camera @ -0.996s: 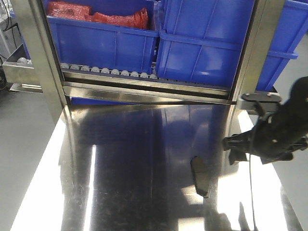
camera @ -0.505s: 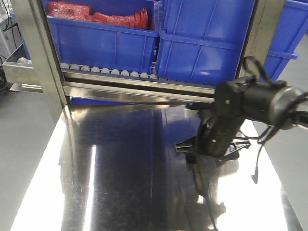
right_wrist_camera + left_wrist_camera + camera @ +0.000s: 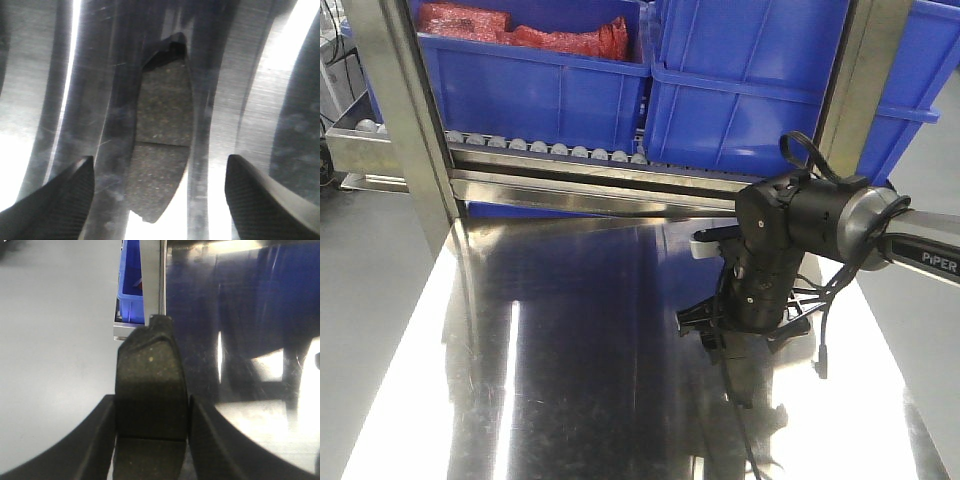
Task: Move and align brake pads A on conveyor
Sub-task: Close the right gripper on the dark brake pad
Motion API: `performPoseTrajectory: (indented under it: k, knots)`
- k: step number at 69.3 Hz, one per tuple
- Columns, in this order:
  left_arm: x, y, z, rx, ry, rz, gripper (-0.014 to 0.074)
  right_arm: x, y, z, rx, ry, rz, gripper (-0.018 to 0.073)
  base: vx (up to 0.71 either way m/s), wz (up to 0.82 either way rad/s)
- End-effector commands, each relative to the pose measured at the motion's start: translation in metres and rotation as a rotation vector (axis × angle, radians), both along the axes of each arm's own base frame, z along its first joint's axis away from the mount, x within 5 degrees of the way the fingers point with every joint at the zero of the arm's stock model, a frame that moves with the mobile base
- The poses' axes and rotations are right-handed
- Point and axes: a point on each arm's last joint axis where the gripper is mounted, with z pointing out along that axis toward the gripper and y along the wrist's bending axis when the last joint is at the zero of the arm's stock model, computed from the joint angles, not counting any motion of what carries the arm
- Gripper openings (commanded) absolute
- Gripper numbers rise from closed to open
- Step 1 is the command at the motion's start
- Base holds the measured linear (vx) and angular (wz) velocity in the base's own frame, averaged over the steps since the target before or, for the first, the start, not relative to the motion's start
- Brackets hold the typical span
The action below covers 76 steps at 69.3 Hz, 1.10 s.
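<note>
Now, brake pad [image 3: 150, 375] in left tool [image 3: 152, 412], another pad [image 3: 162, 125] seemingly below right tool [image 3: 160, 195].

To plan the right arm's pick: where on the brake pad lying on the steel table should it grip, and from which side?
Probably from straight above, across the two long edges of the brake pad near its cross groove. It lies flat on the steel table, and the open right gripper straddles its narrow width.

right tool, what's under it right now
One brake pad lies flat on the steel tabletop, between the fingers of the open right tool, touching neither. From the front, the arm covers the pad's upper part; its underside is hidden.
</note>
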Motion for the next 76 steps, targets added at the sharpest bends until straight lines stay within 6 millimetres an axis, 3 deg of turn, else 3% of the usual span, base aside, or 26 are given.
performPoseTrajectory:
  k: [1,28,76]
  knots:
    - [0.004,0.0,0.012,-0.002,-0.094,-0.011,-0.0006,0.003,-0.005,0.025,0.023,-0.066,-0.005,0.0516,0.0,0.0]
    - [0.004,0.0,0.012,-0.002,-0.094,-0.011,-0.0006,0.01,-0.013,0.025,0.06,-0.094,-0.011,0.0516,0.0,0.0]
    - [0.004,0.0,0.012,-0.002,-0.094,-0.011,-0.0006,0.018,-0.009,0.004,0.073,-0.072,-0.02,0.0516,0.0,0.0]
